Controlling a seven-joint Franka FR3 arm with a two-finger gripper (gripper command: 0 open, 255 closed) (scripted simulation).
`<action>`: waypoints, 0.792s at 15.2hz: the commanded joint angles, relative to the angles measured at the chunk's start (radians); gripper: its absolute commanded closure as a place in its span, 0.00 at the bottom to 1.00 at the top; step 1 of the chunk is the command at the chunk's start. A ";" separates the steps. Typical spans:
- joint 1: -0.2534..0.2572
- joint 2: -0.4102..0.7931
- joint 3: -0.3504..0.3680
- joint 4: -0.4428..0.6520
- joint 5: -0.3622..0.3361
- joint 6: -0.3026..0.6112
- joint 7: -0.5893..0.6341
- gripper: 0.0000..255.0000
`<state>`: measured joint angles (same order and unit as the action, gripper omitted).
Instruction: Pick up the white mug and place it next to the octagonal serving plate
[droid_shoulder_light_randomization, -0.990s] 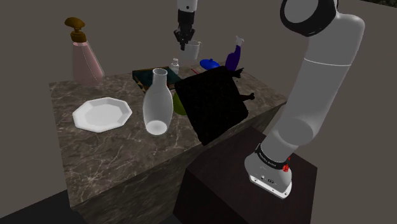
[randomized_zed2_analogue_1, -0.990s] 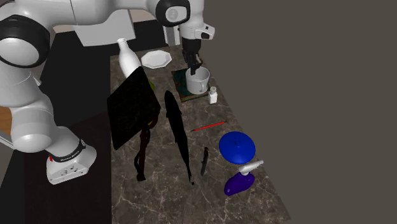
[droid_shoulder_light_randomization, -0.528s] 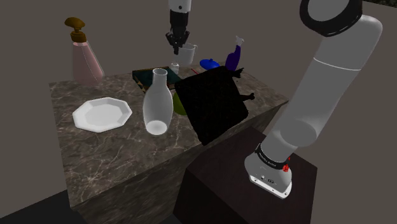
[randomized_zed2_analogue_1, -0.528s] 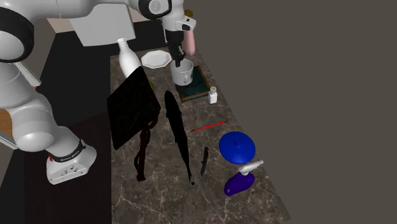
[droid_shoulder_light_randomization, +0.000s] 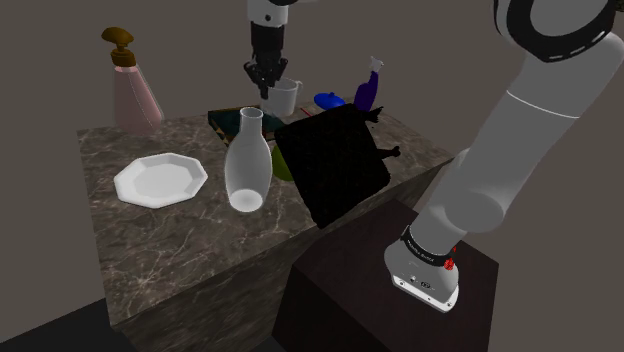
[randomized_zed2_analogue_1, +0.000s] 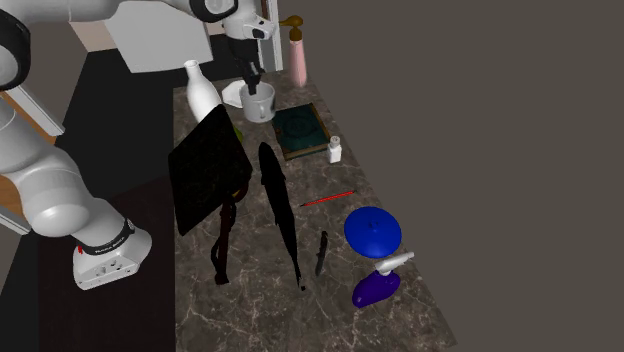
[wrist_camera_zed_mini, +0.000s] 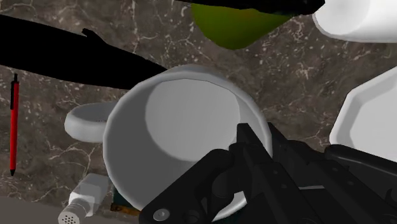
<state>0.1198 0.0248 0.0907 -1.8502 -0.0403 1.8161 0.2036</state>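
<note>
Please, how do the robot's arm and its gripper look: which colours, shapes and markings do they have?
The arm has thick, rounded white links with dark rings at the joints. Near its foot runs a black band with faint pale marks and a red dot. The gripper is all black and angular.

At the table (droid_shoulder_light_randomization: 150, 235) I count one mug (randomized_zed2_analogue_1: 258, 102), one plate (droid_shoulder_light_randomization: 160, 180), one book (randomized_zed2_analogue_1: 302, 130), one red pen (randomized_zed2_analogue_1: 326, 199) and one blue disc (randomized_zed2_analogue_1: 372, 229). I count four bottles: one tall white bottle (droid_shoulder_light_randomization: 246, 165), one pink pump bottle (droid_shoulder_light_randomization: 133, 88), one purple spray bottle (randomized_zed2_analogue_1: 376, 286) and one tiny white bottle (randomized_zed2_analogue_1: 335, 150).
</note>
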 joint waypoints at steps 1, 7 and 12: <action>0.024 -0.010 0.023 -0.006 0.003 -0.005 0.048 1.00; 0.077 -0.027 0.075 -0.039 0.012 0.007 0.151 1.00; 0.077 -0.016 0.076 -0.093 0.010 0.072 0.154 1.00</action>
<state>0.1971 0.0009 0.1665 -1.9379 -0.0291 1.8750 0.3572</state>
